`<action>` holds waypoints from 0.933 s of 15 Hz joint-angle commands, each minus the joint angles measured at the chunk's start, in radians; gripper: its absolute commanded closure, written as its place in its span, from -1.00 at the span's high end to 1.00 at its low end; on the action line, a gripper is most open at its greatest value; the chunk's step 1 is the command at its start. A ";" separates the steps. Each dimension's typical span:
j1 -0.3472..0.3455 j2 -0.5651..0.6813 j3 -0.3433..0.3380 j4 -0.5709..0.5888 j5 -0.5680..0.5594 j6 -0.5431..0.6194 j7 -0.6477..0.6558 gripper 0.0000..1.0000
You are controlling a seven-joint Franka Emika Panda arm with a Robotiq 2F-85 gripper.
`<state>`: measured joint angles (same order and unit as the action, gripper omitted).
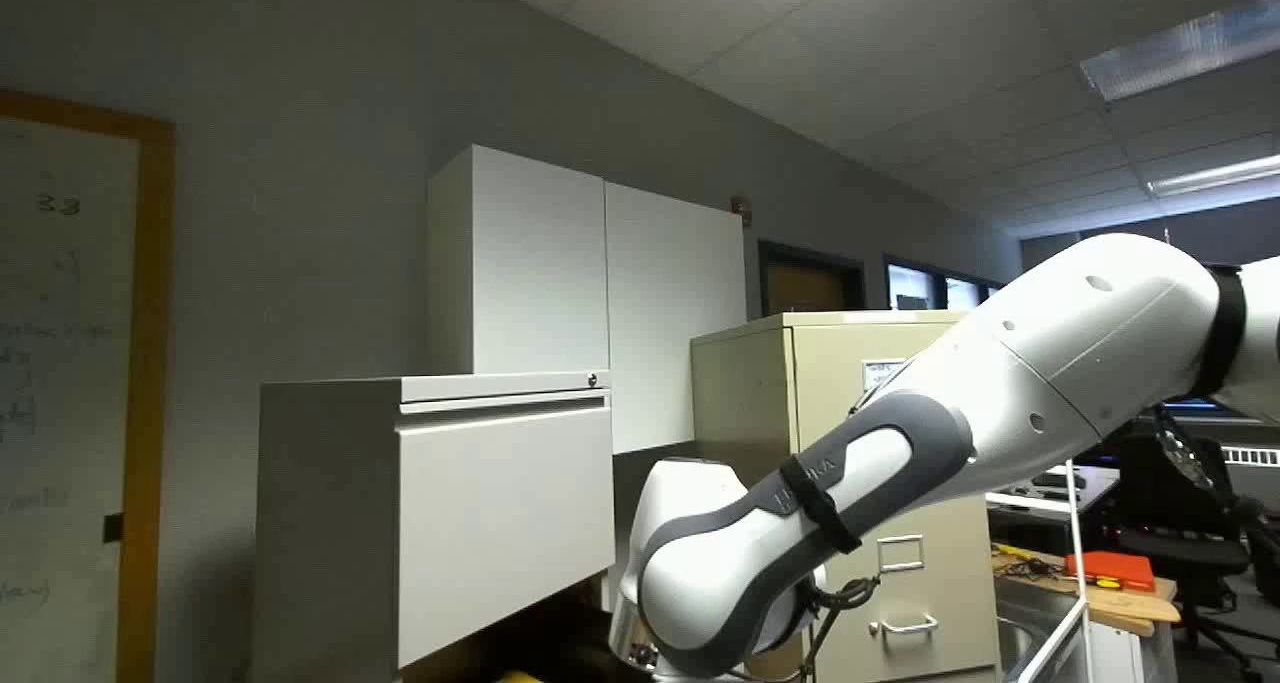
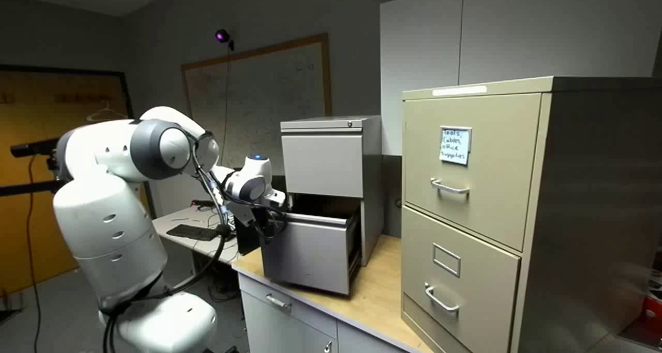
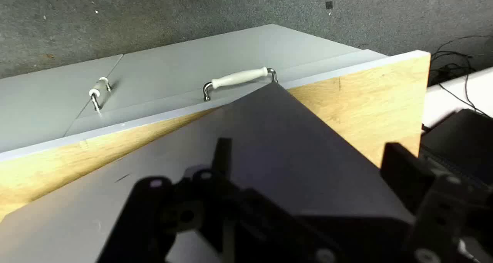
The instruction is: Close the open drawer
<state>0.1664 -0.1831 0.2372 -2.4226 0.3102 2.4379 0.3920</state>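
The open drawer [image 2: 310,260] is the lower drawer of a light-grey cabinet [image 2: 373,187] in an exterior view. It is pulled well out, with its dark inside showing. In an exterior view [image 1: 330,533] the cabinet's upper drawer is shut, and the lower drawer's front is out of view. My gripper [image 2: 270,224] is at the open drawer's front, near its upper corner on the arm's side. In the wrist view my gripper [image 3: 308,151] has its fingers wide apart over the grey drawer front [image 3: 292,132]. I cannot tell whether they touch it.
A beige filing cabinet [image 2: 470,187] stands beside the grey cabinet. Both stand along a wooden counter [image 2: 380,291] with handled cupboards below. Tall white cupboard doors [image 1: 540,273] are behind. A desk with a keyboard [image 2: 191,232] is behind the arm.
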 commanded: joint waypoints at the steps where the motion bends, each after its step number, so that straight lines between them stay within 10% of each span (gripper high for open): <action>1: 0.008 0.000 -0.008 0.002 -0.003 -0.001 0.002 1.00; 14: 0.004 -0.003 -0.006 0.002 -0.016 0.001 0.012 1.00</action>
<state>0.1665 -0.1831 0.2372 -2.4200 0.3100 2.4405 0.3920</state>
